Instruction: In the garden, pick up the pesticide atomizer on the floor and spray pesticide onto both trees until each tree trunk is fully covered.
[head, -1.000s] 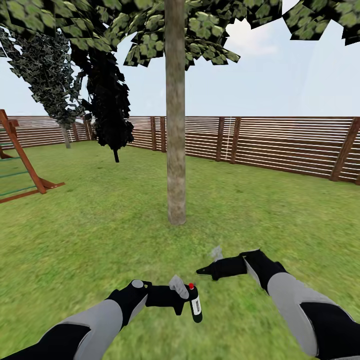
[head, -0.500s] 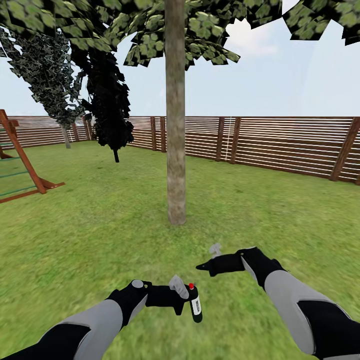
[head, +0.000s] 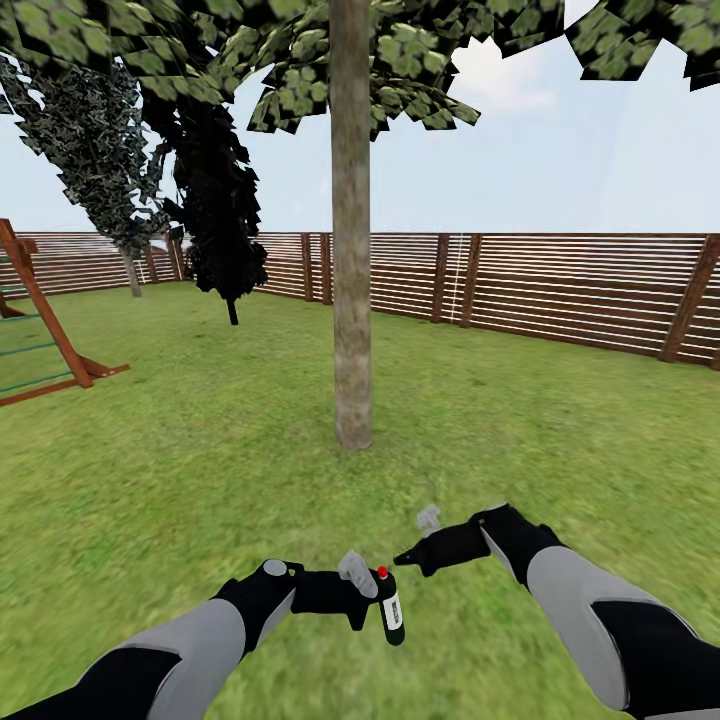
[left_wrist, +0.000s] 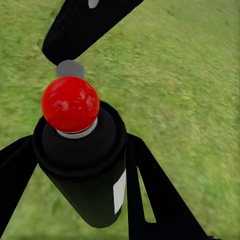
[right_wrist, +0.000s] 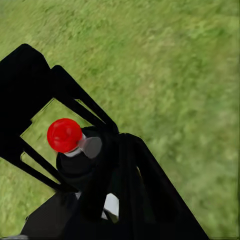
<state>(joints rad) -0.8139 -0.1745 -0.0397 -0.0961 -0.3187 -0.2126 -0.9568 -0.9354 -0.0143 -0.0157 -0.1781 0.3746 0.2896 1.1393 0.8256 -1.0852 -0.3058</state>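
Pesticide atomizer (head: 391, 605) pinched upright in left gripper (head: 372, 598), well short of the tree trunk (head: 351, 250). Right gripper (head: 408, 553) just beside it, jaws pressed together. Risk of knocking the bottle loose if nudged closer.

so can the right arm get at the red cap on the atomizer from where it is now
Probably yes. The left gripper holds the pesticide atomizer upright with its red cap exposed, and the right gripper hovers just beside it with nothing between them.

One atomizer (head: 391, 608), two grippers (head: 356, 598) (head: 404, 554), one bare trunk (head: 351, 250). Left of the trunk stand two dark trees (head: 215, 200), perhaps more behind. One fence (head: 560, 290), one play frame (head: 40, 320).
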